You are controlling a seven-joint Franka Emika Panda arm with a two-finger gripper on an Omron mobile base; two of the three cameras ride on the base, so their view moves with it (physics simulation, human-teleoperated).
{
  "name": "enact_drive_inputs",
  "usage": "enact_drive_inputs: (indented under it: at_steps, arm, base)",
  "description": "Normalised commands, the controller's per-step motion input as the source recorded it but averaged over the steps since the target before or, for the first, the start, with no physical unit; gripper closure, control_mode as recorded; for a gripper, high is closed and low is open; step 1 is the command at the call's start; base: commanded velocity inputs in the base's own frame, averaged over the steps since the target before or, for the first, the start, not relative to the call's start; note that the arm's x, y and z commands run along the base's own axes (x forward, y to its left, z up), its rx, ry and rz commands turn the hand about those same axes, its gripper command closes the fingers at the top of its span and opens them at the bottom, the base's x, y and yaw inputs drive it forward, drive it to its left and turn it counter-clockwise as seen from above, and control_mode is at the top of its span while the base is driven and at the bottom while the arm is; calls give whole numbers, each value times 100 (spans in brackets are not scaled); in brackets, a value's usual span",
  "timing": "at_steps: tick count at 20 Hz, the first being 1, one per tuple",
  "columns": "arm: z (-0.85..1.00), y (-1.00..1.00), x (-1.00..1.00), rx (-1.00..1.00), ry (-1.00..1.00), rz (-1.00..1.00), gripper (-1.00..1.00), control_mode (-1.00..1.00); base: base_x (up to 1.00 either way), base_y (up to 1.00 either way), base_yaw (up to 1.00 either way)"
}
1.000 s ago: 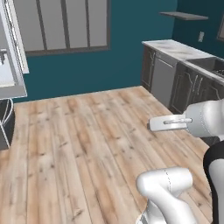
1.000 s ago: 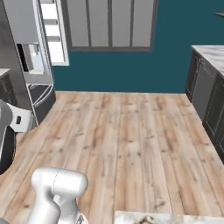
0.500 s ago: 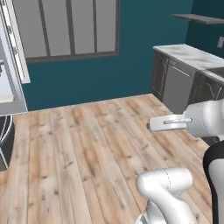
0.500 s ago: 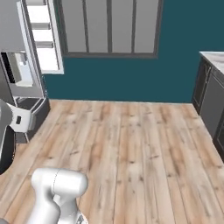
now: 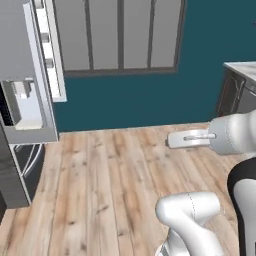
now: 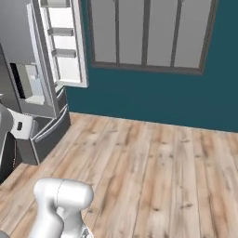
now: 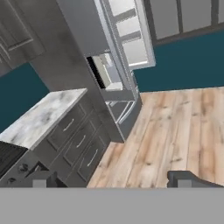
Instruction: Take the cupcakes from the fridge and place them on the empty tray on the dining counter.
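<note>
Hand view: gripper (image 7: 113, 179) jaws spread wide, nothing between them, aimed toward the fridge (image 7: 83, 52) at upper centre, presumably ready for a reach inside. Fridge door (image 6: 62, 44) stands open, white shelves showing. Cupcakes not made out. Wood plank floor (image 6: 153, 172), teal wall (image 5: 150, 95), marble counter (image 7: 41, 116) near left.

A wood plank floor (image 5: 115, 185) is stretching up to a teal wall (image 6: 153, 97), where a grey panelled window (image 5: 120, 35) is sitting above it. In the hand view, a marble-topped cabinet (image 7: 48, 116) with dark grey drawers (image 7: 76, 142) is standing just beside the tall steel appliance.
</note>
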Motion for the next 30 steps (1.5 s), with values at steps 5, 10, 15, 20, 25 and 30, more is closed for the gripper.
enact_drive_inputs:
  at_steps: [5,10,15,20,25,30]
  arm:
    - [0,0,0,0,0,0,-100,100]
    - [0,0,0,0,0,0,-100,100]
    - [0,0,0,0,0,0,-100,100]
    - [0,0,0,0,0,0,-100,100]
    - [0,0,0,0,0,0,-100,100]
    - [0,0,0,0,0,0,-100,100]
  base:
    - [100,-27,36]
    - [100,-34,39]
    - [100,-54,33]
    - [100,-51,33]
    - [100,-9,42]
    - [98,-23,48]
